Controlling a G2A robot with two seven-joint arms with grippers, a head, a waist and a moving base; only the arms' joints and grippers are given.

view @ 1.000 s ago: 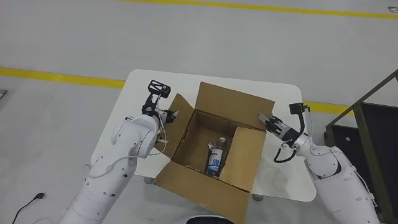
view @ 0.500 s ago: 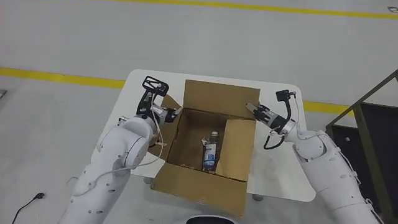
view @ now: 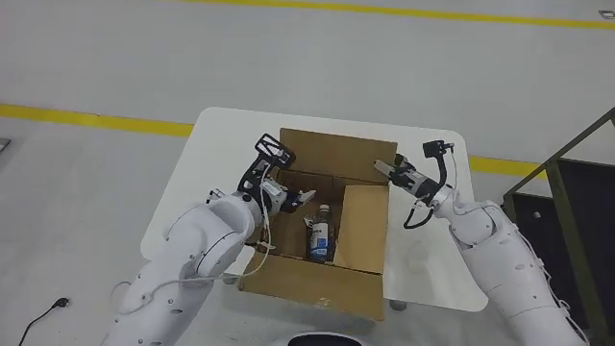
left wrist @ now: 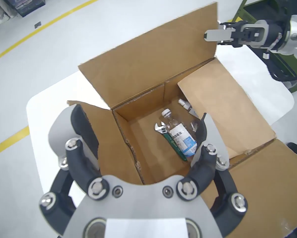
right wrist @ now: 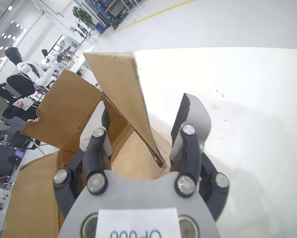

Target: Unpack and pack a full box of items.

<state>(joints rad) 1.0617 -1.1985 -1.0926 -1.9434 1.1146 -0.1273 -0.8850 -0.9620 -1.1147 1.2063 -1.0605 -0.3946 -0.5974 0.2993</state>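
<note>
Currently the box (view: pixel 317 293) is sitting open on the counter (view: pixel 211 154), toward its near edge, with the right flap folding inward over part of the mouth and the others standing up or folding outward. The bottle (left wrist: pixel 179 134) is lying on the box floor, cap pointing toward the counter's far edge and long axis running far-to-near. A wrench (left wrist: pixel 160 128) is lying against it; I cannot tell whether it is beside the bottle or partly under it.

The left jaws are hanging wide open and empty over the box mouth, on the side toward the counter's left edge. The bottle is lying below them, offset slightly toward the right edge. Their opening is spanning across the bottle's long axis, not along it.

The right jaws are standing open astride a corner of the far flap (left wrist: pixel 150 58), toward the counter's far right corner. Cardboard is sitting between them but is not visibly pinched.

Judgement: the left arm is nearer. A descent with a small shift rightward looks sufficient, watching the wrench.
</note>
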